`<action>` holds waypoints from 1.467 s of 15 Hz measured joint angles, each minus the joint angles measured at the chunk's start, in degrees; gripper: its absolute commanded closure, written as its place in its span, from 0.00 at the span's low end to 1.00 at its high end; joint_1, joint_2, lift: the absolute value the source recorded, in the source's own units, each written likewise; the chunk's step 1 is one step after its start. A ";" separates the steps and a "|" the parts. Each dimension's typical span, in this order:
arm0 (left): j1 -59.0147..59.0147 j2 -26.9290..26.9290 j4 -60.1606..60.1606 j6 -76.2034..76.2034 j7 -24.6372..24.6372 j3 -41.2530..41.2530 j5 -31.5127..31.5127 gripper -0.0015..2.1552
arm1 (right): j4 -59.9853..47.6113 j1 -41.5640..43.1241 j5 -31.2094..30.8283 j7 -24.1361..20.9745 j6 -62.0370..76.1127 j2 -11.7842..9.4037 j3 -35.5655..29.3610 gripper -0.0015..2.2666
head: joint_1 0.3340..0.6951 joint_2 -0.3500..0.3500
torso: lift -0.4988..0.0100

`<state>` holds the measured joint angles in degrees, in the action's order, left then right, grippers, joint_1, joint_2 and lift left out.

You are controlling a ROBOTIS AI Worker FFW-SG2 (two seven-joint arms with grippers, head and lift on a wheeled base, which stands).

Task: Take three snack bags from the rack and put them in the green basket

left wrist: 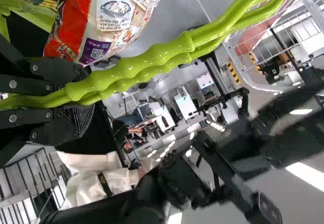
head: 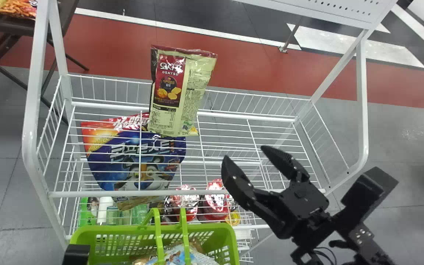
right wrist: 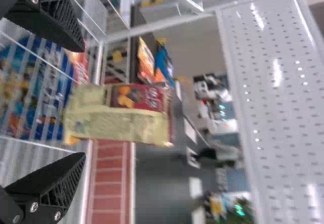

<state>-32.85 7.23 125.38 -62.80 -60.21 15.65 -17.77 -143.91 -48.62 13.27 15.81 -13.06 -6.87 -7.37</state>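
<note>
My right gripper (head: 244,154) is open with nothing between its fingers, right of and nearer than the snack bag (head: 177,92) standing upright at the back of the rack's upper wire shelf. In the right wrist view that bag (right wrist: 121,114) lies beyond the gripper (right wrist: 82,102). The green basket (head: 123,230) hangs at the rack's front with packaged snacks (head: 179,255) inside. A black part of my left gripper (head: 76,254) shows at its left side. In the left wrist view the gripper (left wrist: 81,96) is shut on the green basket handles (left wrist: 152,68).
The white rack (head: 112,193) has tall side frames and a perforated panel (head: 326,9) above. Below the upper shelf's wires are a blue cereal bag (head: 138,158) and red-topped packages (head: 215,198). A dark table (head: 13,27) with snack bags stands at the far left.
</note>
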 measured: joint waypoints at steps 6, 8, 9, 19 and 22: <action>0.07 0.41 -0.22 0.03 -0.97 0.49 0.01 0.65 | 8.66 0.99 -6.55 -6.34 16.84 0.55 9.96 0.03 | 1.00 0.00 | 0.97; 0.07 0.45 -0.25 0.12 -1.11 0.49 -0.05 0.65 | 9.20 1.29 -6.18 -6.18 16.63 0.79 9.89 0.03 | 1.00 0.00 | 0.97; 0.07 0.40 -0.29 0.20 -1.11 0.50 -0.06 0.65 | 8.87 1.32 -5.88 -6.05 15.99 0.80 9.64 0.03 | 1.00 0.00 | 0.97; 0.45 0.23 -0.70 0.26 -1.13 0.52 -0.11 0.65 | 8.38 1.78 -5.14 -5.58 14.09 0.71 8.55 0.03 | 1.00 0.00 | 0.97; 0.73 0.18 -1.03 0.25 -1.13 0.52 -0.26 0.65 | 8.38 1.85 -5.10 -5.56 13.98 0.65 8.43 0.03 | 1.00 0.00 | 0.97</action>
<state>-32.12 7.41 124.36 -62.54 -61.35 16.17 -18.02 -135.53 -46.76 8.17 10.25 0.92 -6.23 1.07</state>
